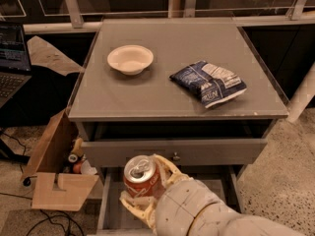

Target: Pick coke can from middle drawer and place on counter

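Camera view is looking down on the cabinet, and right at the bottom edge the pale arm is reaching in with the claw (150, 188) pinching the coke can (141, 173). One tan finger is wrapping the can's lower left side and the other is pressing its right side, so the can is sitting squarely between them. It's standing upright with the silver top and pull tab facing up. There's some white lettering showing on the red, but I can't read it.

The can is hanging over the open middle drawer (105, 200), and its top is overlapping the lower edge of the drawer front (221, 151) above it, just left of the little round knob (175, 157).

Further back, the desk (182, 38) is carrying a cream bowl (130, 59) on the left and a crinkled blue-and-white chip bag (208, 82) on the right, well apart from each other. The bag's print isn't readable either.

Off to the left, a cardboard box (54, 181) is lying on the floor and a laptop (12, 58) is glowing at the edge.
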### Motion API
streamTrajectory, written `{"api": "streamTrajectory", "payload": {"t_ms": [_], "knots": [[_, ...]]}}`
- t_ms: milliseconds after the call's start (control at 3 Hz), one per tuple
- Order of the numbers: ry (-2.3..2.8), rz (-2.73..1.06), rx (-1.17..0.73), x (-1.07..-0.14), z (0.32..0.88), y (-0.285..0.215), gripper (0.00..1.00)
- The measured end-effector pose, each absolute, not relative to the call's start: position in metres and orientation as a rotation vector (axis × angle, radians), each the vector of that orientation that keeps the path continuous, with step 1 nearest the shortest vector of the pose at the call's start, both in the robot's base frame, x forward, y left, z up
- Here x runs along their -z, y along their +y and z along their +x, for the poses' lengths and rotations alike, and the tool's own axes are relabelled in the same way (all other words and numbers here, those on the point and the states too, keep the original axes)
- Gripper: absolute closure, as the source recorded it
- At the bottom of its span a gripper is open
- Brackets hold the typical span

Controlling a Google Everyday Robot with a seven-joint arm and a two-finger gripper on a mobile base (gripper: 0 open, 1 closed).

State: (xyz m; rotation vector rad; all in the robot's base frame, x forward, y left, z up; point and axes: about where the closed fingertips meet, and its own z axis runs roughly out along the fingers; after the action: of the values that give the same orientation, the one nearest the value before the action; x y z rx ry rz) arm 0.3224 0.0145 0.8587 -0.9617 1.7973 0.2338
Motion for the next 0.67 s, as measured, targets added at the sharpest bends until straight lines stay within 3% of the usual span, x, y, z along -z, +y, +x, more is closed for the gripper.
{"api": "streamTrajectory", "payload": {"t_ms": [667], "knots": [[1.71,-1.031,-0.173,-0.876,0.314,0.023,1.0]]}}
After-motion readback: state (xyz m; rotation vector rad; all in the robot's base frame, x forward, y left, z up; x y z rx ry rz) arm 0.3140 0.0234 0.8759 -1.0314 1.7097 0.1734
